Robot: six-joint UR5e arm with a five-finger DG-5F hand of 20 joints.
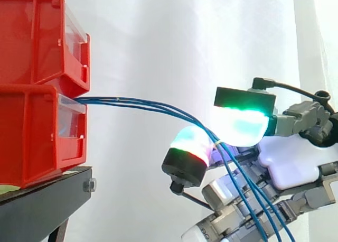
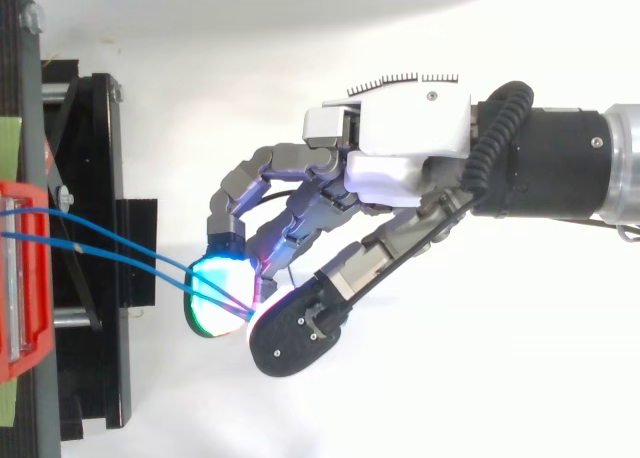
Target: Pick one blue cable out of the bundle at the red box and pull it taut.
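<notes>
**Several blue strands in the pinch, line still slack**

From the side, two red boxes sit stacked at the stand's edge nearest the arm. The blue cables leave the gap between the boxes and run out past that edge in a shallow arc. They reach the robot hand, which is closed on them. A green-glowing fingertip sits above and a red-and-green thumb pad below, with the strands passing between. Beyond the pinch the slack drops toward the lower right. About three strands seem to go through, so I judge the hand has more than the single cable wanted. The upward bow suggests a little more pull away from the boxes is needed.

From above, the robot hand reaches in from the right with its fingers curled. Its lit pads are pressed together on the cables, well off the stand's edge. Two strands fan from the lower red box and meet at the pads. That converging shape comes from holding them at one point.

No readable label or writing shows on the boxes or the stand.
</notes>
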